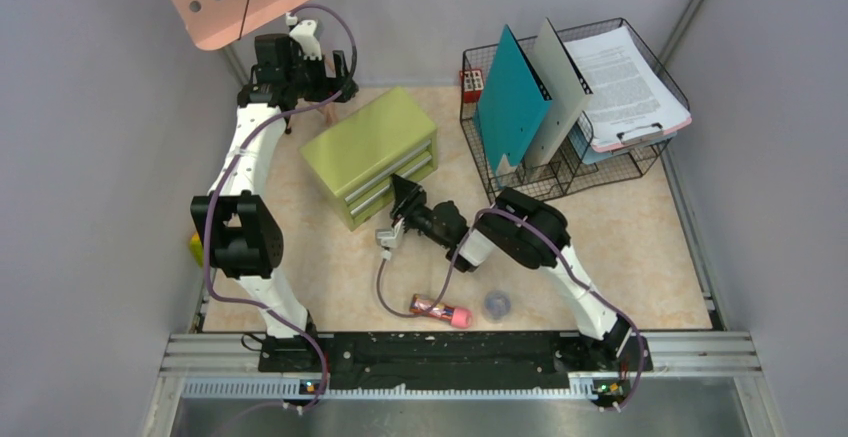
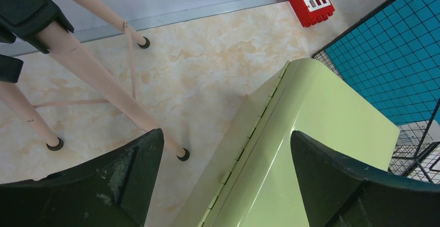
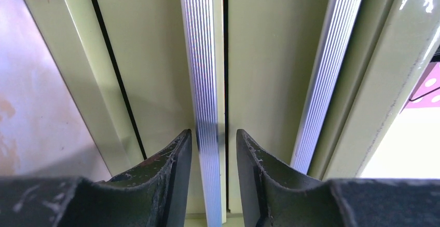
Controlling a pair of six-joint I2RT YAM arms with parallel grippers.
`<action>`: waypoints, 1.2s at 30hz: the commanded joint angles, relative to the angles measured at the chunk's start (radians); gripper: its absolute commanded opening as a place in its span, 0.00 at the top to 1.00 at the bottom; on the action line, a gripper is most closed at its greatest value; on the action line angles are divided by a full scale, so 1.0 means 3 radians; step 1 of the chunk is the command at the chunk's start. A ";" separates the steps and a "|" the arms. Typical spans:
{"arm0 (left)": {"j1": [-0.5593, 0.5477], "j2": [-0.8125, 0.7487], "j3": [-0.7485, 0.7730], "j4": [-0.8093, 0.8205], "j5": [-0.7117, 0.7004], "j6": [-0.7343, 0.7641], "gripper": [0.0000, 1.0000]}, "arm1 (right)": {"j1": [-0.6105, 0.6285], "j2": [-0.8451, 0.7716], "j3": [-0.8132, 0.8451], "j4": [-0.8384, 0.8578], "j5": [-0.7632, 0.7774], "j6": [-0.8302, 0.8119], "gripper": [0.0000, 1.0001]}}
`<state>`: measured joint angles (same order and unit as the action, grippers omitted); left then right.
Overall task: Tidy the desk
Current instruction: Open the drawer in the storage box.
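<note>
Right pincer (image 3: 213, 133): narrowed astride handle (image 3: 203, 81) of box (image 1: 372, 152); clenched or not, cannot tell.
Left pincer (image 2: 225, 133): released, above box rear.
Risk: a shallow bite could slip off the rib; a pull could drag the whole box, nothing bracing it.
Bench (image 1: 640, 257): beige marble, beneath everything, grey walls (image 1: 90, 157) on three sides.

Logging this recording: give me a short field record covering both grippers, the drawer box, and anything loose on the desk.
left gripper: open, empty, above the hinged rear edge of the drawer box
right gripper: jaws narrowed either side of a ribbed silver drawer handle; grip unconfirmed
loose on desk: pink tube, grey round item, both near the arm bases
back right: wire rack with folders and papers
</note>
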<state>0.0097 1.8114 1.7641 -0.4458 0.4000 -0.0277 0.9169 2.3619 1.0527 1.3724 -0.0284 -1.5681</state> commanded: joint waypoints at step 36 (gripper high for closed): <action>0.0029 0.0160 -0.0297 -0.0437 -0.0177 -0.0105 0.04 | 0.0052 -0.0291 -0.0203 -0.0029 0.0010 -0.0076 1.00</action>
<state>0.0143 1.8606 1.7161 -0.5114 0.4263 -0.1028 0.9207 2.3402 1.0191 1.3582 -0.0288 -1.6039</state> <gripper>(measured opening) 0.963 0.192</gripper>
